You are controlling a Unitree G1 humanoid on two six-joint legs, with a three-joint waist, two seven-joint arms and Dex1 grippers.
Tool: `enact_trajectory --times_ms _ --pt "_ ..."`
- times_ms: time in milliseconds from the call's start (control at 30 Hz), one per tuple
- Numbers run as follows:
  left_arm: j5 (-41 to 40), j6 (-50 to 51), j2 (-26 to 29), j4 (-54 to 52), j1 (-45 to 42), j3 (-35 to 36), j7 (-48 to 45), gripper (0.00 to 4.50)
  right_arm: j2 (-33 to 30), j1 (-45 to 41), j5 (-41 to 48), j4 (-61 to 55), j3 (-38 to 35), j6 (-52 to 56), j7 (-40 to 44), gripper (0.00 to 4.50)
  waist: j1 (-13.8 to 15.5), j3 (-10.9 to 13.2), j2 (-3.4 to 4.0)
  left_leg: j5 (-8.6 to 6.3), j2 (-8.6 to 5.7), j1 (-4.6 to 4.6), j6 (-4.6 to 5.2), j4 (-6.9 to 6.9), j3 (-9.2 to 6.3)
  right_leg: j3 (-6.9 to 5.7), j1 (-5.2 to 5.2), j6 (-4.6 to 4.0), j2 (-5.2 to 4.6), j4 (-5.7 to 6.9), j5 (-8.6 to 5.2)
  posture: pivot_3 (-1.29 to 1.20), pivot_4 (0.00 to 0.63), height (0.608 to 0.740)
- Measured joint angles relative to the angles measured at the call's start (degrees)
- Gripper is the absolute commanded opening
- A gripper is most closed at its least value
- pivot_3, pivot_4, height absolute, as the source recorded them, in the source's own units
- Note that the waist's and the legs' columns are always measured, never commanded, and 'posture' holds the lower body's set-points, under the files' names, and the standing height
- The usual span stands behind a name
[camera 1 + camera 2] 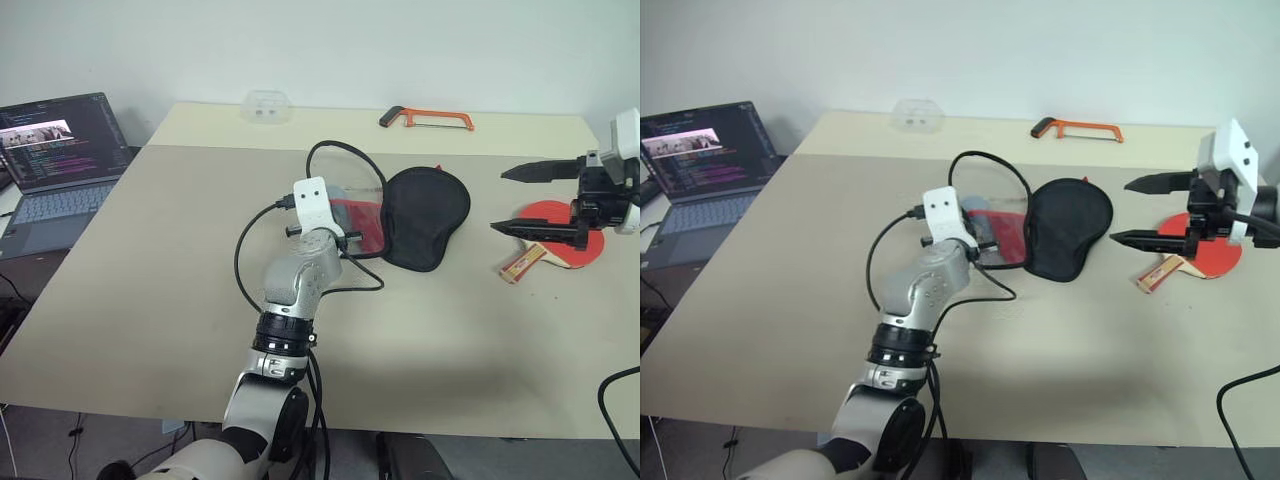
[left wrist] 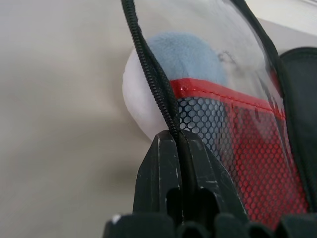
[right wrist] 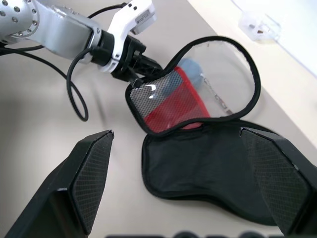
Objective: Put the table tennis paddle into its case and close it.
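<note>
One paddle point(image 1: 562, 233), one case point(image 1: 425, 213), two grippers

Even soft indoor light, faint shadows on the table point(image 1: 150, 300), blurred background in left wrist close-up

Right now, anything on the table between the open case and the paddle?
No. Between the case and the paddle, the head views show bare table; the open right gripper hovers above the table.
</note>
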Motion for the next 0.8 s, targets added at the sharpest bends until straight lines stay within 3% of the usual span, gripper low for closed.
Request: enact_trajectory --times_ms 367,800 --pt "-6.61 -6.29 -0.38 7.26 -9.54 -2.63 2.25 0.08 -0.06 0.05 0.04 -0.46 0.00 0.05 -0.86 4.50 0.00 0.03 -0.05 0.00 -0.17 -0.05 0.00 -0.07 -0.30 0.01 0.00 0.02 0.02 -0.09 0.00 0.00 0.150 0.740" --pt "-13.74 -3.44 -0.42 6.62 -9.65 -6.63 6.10 0.08 0.29 -0.48 0.02 0.03 0.28 -0.31 -0.62 4.50 -0.02 0.03 -0.05 0.00 -0.19 -0.05 -0.01 -0.06 -0.41 -0.02 0.00 0.02 0.02 -0.07 0.00 0.00 0.150 0.740"
